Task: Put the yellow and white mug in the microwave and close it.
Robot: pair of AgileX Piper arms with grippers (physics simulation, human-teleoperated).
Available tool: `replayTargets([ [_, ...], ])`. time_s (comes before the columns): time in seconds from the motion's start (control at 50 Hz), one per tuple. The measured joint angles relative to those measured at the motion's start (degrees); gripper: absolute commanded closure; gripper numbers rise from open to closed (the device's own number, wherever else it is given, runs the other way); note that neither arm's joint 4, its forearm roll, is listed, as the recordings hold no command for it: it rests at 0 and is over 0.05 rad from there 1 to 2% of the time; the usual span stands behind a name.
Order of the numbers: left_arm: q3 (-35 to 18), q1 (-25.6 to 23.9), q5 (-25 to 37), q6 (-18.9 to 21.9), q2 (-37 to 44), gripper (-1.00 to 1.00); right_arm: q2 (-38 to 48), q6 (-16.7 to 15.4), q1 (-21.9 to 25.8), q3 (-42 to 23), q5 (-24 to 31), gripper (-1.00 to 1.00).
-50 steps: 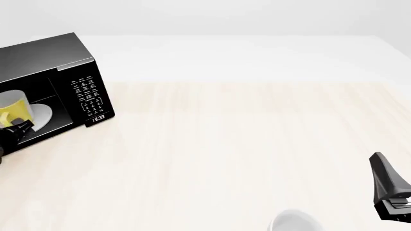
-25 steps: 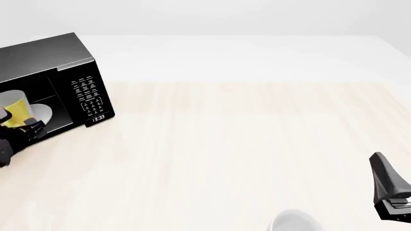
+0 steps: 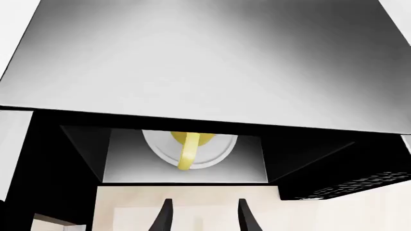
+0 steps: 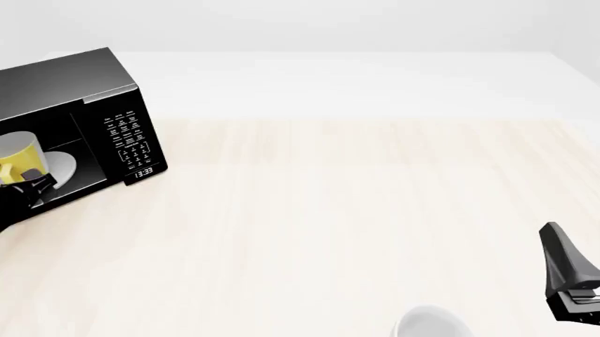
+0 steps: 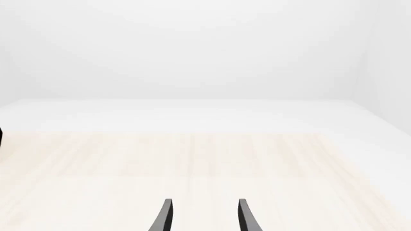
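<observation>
Microwave: black casing, white-lettered keypad, white clock digits, white turntable plate. Mug: yellow outside with yellow handle. Counter: pale wood grain; both tools, left and right, black; cup white-grey.

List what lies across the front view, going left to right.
Yellow and white mug inside the microwave, then the microwave's keypad panel, then a white cup at the near edge, then the right gripper.

The right gripper showed two dark, tapered fingers held apart with nothing between them. Beyond them stretched the pale, wood-grained surface, ending at a plain white backdrop.
</observation>
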Motion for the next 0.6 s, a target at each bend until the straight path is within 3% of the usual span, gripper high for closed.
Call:
replayTargets([
  [0.6,5.17,-2.41,12.52,3.03,-23.69,-1.0,0.0,0.0,0.0,0.0,0.0,-1.0],
])
